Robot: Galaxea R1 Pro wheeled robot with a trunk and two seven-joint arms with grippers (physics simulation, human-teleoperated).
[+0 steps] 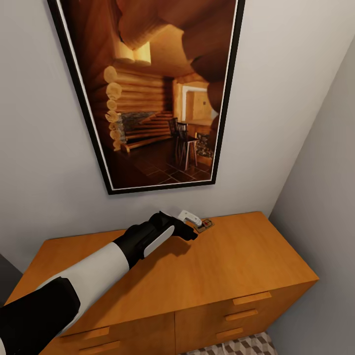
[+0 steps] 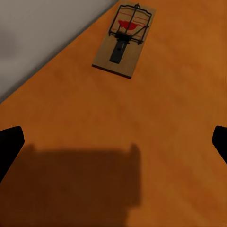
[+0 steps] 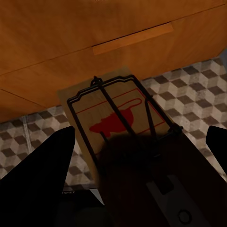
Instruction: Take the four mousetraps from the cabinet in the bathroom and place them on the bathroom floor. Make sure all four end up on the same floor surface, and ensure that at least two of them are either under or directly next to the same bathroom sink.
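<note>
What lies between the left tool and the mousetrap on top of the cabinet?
Nothing but bare cabinet top and the tool's shadow. In the left wrist view, the mousetrap lies ahead of the open left tool, near the wall.

A tiny flat brown wooden mousetrap with dark wire parts (image 1: 205, 225) lies on the flat top of the low orange-brown wooden cabinet (image 1: 236, 256), just ahead of the left gripper (image 1: 190, 228) and close to the grey wall (image 1: 39, 162) behind. A black-framed picture of a log cabin (image 1: 158, 88) hangs on that wall above the gripper. A second mousetrap (image 3: 116, 118) sits between the right gripper's fingers (image 3: 38, 175), with a cabinet drawer front (image 3: 94, 61) and the cube-patterned tiled floor (image 3: 198, 94) beyond it.
</note>
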